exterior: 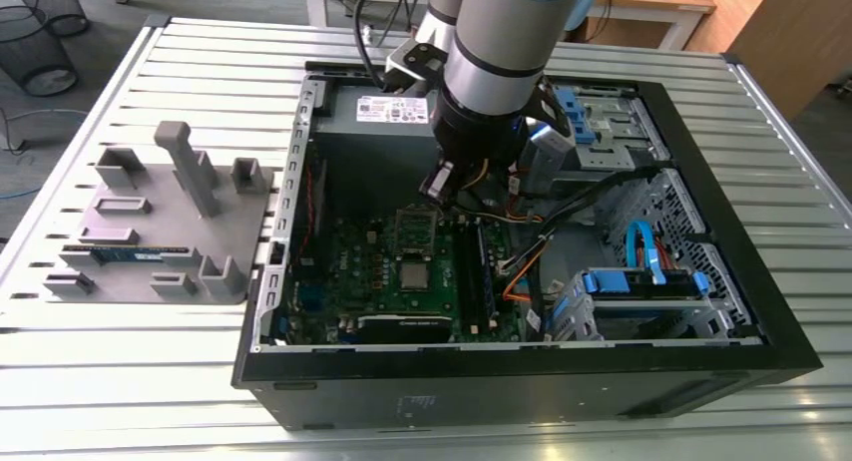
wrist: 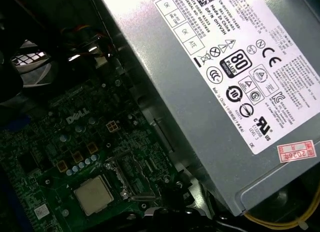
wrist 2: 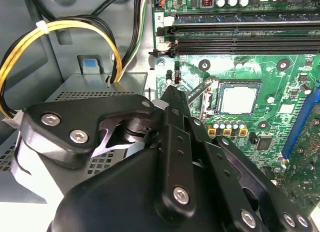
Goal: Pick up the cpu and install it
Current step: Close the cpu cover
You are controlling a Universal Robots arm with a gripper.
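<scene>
The cpu (wrist 2: 239, 99) lies seated on the motherboard (wrist 2: 260, 57), gripper (wrist 2: 172, 95) close by, jaws clenched on nothing; a stray nudge could skew it, bending pins

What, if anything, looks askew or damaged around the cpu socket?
Nothing stands out. The cpu sits flat and square in its socket on the motherboard. A metal latch arm beside it stands raised, which looks like it is just unlatched, not bent. No damage or loose parts are visible nearby.
</scene>
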